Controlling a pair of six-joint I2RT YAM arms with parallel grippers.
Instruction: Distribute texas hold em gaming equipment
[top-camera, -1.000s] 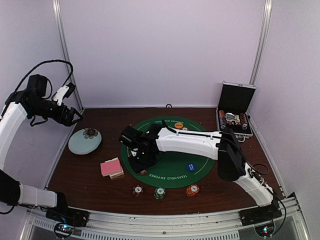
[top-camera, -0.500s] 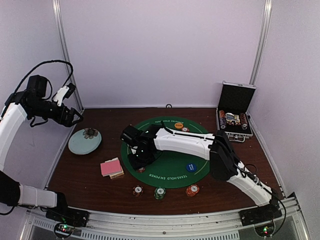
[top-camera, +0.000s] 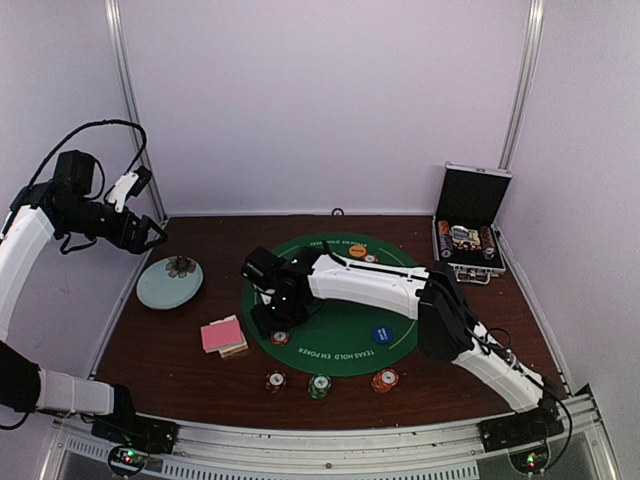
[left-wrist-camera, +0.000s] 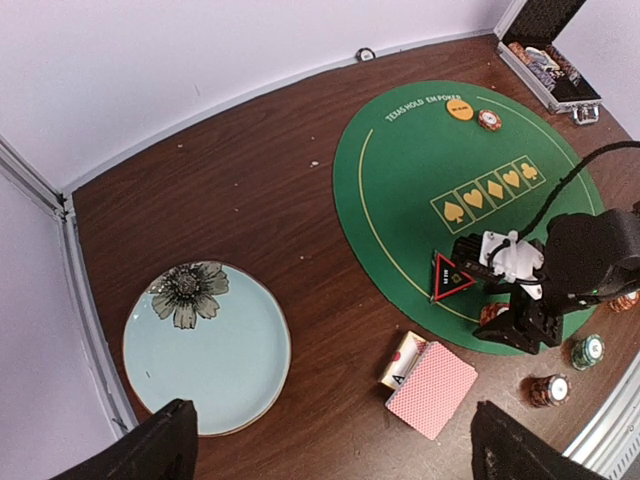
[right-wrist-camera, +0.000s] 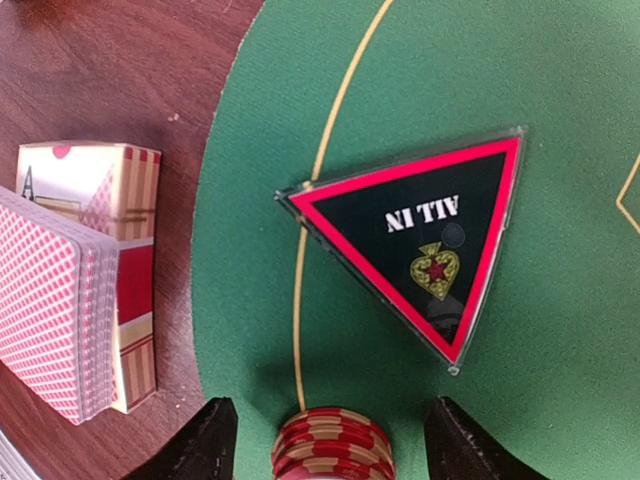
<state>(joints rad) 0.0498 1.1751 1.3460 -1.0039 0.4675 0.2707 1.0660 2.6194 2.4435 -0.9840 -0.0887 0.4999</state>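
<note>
A stack of red striped poker chips (right-wrist-camera: 335, 447) stands on the near-left edge of the green mat (right-wrist-camera: 400, 80). My right gripper (right-wrist-camera: 335, 435) is open around it, with a gap on each side. Just beyond lies the black red-edged triangular "ALL IN" marker (right-wrist-camera: 420, 240). The pink-backed playing cards (right-wrist-camera: 55, 300) lean on their box (right-wrist-camera: 135, 260) on the wood to the left. From above, the right gripper (top-camera: 274, 320) sits over the stack (top-camera: 281, 338), beside the cards (top-camera: 222, 335). My left gripper (top-camera: 150, 232) hangs high at the far left, open and empty.
A pale blue dish (top-camera: 170, 283) lies at the left. The open metal case (top-camera: 470, 240) stands at the back right. Three chip stacks (top-camera: 319, 385) line the front, a blue button (top-camera: 381, 335) lies on the mat, and an orange button (top-camera: 358, 251) lies at its far edge.
My right gripper's jaws have spread apart, letting go of the red chip stack on the mat's edge. The left arm has not moved.
</note>
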